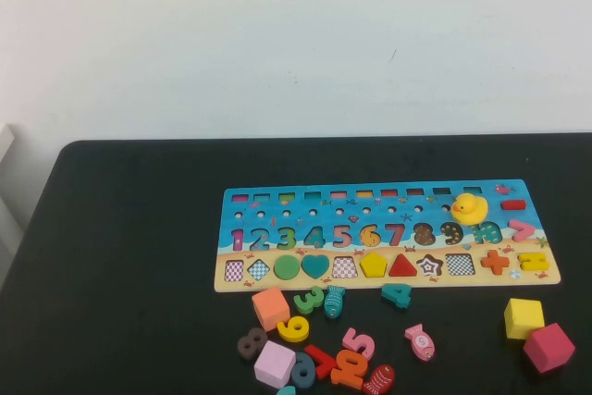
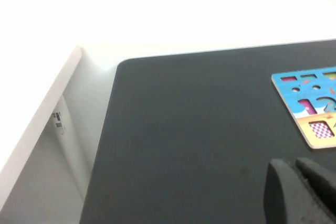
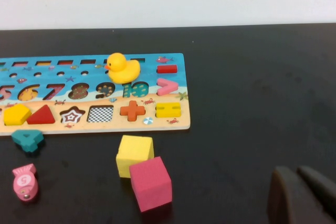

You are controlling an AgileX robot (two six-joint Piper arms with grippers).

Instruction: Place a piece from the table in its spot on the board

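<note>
The board [image 1: 388,190] lies on the black table [image 1: 129,256], blue on top with coloured numbers and a tan strip of shape slots below. The yellow pentagon piece [image 1: 373,265] sits flat in its slot in that strip, between a checkered slot and the red triangle; it also shows in the right wrist view [image 3: 17,114]. Neither arm shows in the high view. My left gripper [image 2: 293,164] is shut and empty over bare table, left of the board's corner [image 2: 310,108]. My right gripper [image 3: 297,172] is shut and empty over bare table, right of the board [image 3: 178,124].
A yellow rubber duck [image 1: 469,208] stands on the board's right part. Loose numbers, fish and cubes lie in front of the board, among them an orange cube [image 1: 270,307] and a yellow 6 [image 1: 293,328]. A yellow cube [image 3: 134,154] and a pink cube [image 3: 151,183] lie front right.
</note>
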